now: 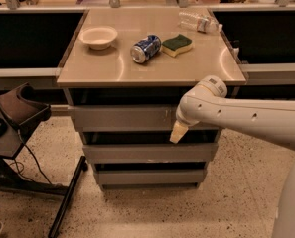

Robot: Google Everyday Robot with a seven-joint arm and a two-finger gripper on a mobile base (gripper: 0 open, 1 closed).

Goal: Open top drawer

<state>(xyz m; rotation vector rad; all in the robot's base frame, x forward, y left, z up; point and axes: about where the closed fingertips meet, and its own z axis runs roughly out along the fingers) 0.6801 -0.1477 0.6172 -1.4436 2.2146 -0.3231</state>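
Note:
The top drawer (122, 118) is the wide grey flat panel just under the tabletop, with small white scuff marks right of centre. Its front stands a little forward of the cabinet, with a dark gap above it. My gripper (178, 132) is at the end of the white arm (246, 118) that comes in from the right. Its cream tip sits against the lower right part of the top drawer's front, by the gap below it.
Two smaller grey drawers (147, 152) (149, 176) lie below. On the tabletop (112, 68) are a white bowl (99, 36), a blue can (145, 48), a green-yellow sponge (177, 44) and a clear bottle (199, 21). A black stand (18, 118) is at the left on the speckled floor.

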